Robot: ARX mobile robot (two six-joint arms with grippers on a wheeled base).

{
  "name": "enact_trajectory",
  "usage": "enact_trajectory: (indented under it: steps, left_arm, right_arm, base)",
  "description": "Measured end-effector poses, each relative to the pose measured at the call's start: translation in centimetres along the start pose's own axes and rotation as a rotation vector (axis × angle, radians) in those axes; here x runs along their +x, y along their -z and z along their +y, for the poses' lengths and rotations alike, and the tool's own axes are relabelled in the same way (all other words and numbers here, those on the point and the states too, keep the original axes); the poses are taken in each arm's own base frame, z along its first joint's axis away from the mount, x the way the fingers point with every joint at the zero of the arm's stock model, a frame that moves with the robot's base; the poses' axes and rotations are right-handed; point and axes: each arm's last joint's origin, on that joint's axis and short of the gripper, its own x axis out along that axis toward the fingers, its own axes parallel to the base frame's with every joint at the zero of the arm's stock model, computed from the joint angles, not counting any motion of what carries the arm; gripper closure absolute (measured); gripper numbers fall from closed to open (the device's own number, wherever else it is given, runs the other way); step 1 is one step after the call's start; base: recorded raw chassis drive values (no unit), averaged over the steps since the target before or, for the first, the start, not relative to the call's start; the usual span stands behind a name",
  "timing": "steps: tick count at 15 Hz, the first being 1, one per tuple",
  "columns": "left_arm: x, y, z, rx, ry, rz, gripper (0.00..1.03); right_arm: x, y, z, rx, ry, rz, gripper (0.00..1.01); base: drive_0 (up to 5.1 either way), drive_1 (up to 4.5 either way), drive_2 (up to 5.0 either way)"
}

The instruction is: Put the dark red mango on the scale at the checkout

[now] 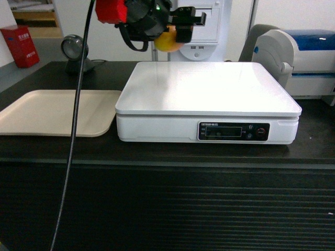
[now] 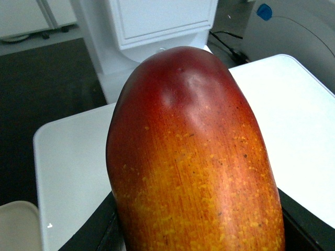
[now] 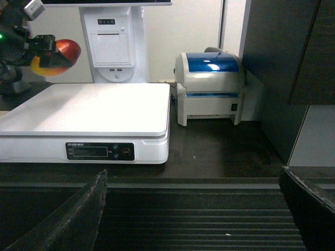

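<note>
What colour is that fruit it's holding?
The mango is deep red fading to speckled orange-yellow; the left wrist view shows it best.

The left arm's wrist is a chunky black housing with a bright red block on its left side and a small green light glowing near the top. A black cable [image 1: 73,136] hangs down from it. The left gripper [image 1: 184,25] is matte black and boxy. The right gripper's fingers [image 3: 68,219] are dark, broad, roughly textured.
</note>
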Motion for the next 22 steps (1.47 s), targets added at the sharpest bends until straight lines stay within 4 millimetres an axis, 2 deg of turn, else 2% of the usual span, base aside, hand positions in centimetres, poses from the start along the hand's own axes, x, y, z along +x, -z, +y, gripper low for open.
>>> enact_trajectory:
  steps: [2, 4, 6, 12, 13, 15, 17, 19, 20, 22]
  left_arm:
    - [2.7, 0.5, -3.8, 0.018, 0.055, 0.042, 0.43]
    - [3.8, 1.6, -6.0, 0.024, 0.088, 0.075, 0.43]
    - [4.4, 2.5, -7.4, 0.035, 0.106, 0.112, 0.43]
    - [4.8, 3.9, -7.1, 0.005, 0.086, 0.172, 0.41]
    - [4.9, 4.3, -7.1, 0.004, 0.094, 0.182, 0.25]
    - [4.9, 4.6, -7.1, 0.007, 0.102, 0.189, 0.06]
    - [4.7, 4.6, -7.1, 0.011, 0.108, 0.181, 0.05]
    - [4.1, 3.4, -6.7, 0.010, 0.104, 0.136, 0.05]
    - [3.3, 2.1, -6.4, 0.003, 0.101, 0.088, 0.05]
    - [-0.2, -1.8, -5.1, -0.026, 0.087, -0.053, 0.05]
  right_arm:
    - [0.0, 0.0, 0.0, 0.000, 0.000, 0.000, 0.03]
    - [0.0, 0.0, 0.0, 0.000, 0.000, 0.000, 0.03]
    - [0.0, 0.0, 0.0, 0.000, 0.000, 0.000, 0.03]
    - [0.0, 0.0, 0.0, 0.000, 0.000, 0.000, 0.03]
    - [0.0, 0.0, 0.0, 0.000, 0.000, 0.000, 0.03]
    - [0.0, 0.0, 0.0, 0.000, 0.000, 0.000, 0.03]
    - [0.0, 0.0, 0.0, 0.000, 0.000, 0.000, 0.03]
    - [0.0, 0.0, 0.0, 0.000, 0.000, 0.000, 0.03]
    - [0.0, 0.0, 0.0, 0.000, 0.000, 0.000, 0.03]
    - [0.0, 0.0, 0.0, 0.000, 0.000, 0.000, 0.03]
  base:
    - [0.0, 0.00, 0.0]
    - [0.0, 0.00, 0.0]
    - [0.0, 0.00, 0.0]
    - [0.0, 0.00, 0.0]
    - [0.0, 0.00, 0.0]
    - [0.0, 0.00, 0.0]
    - [0.0, 0.00, 0.0]
    - [0.0, 0.00, 0.0]
    - [0.0, 0.00, 0.0]
    - [0.0, 0.00, 0.0]
